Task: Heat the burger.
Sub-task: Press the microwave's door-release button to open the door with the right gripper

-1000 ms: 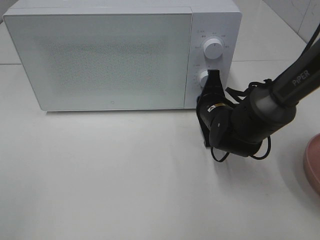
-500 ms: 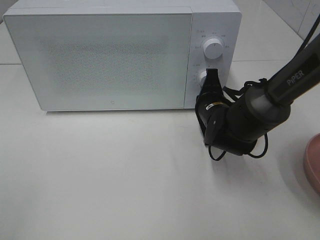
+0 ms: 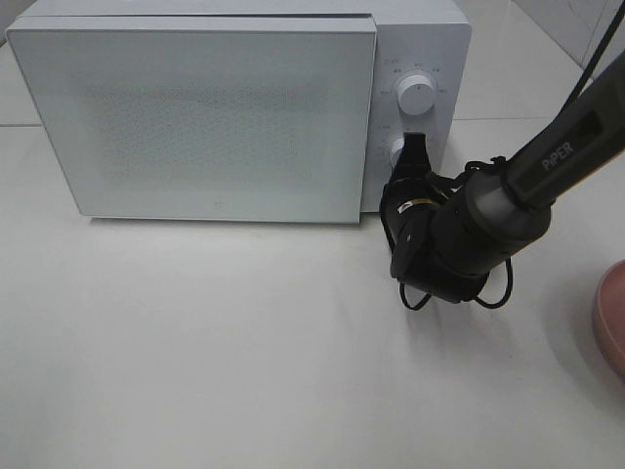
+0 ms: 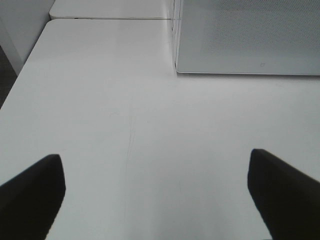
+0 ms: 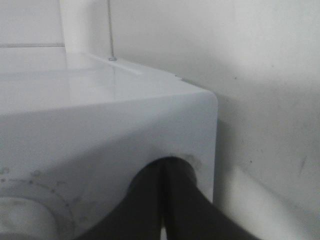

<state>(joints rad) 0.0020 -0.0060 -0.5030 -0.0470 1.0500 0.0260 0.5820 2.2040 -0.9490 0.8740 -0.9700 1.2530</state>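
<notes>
Exterior high view takes in a pale table point(image 3: 244, 342) carrying a white microwave point(image 3: 422, 44), whose frosted door point(image 3: 195, 117) seems to stand slightly proud of the control panel at its right edge, as if just ajar. The right arm point(image 3: 508, 200) reaches in to that panel, and a pink plate point(image 3: 612, 318) peeks in at the view's right edge with nothing visible on the part shown. The right gripper point(image 3: 414, 149) has its fingers point(image 5: 145, 200) pressed together with nothing between them, tips against the panel at the lower knob point(image 3: 396, 153), below the upper knob point(image 3: 418, 95). The left gripper point(image 4: 155, 157) hangs spread wide over bare table near the microwave's other corner, holding nothing. The burger shows in no view; whether it sits behind the frosted door cannot be told. Judging from what a burger is, it is likely light, soft and loosely stacked, with a smooth bun that could slip. A gentle hold across the sides, spanning both bun halves, would probably keep the layers from sliding apart.
</notes>
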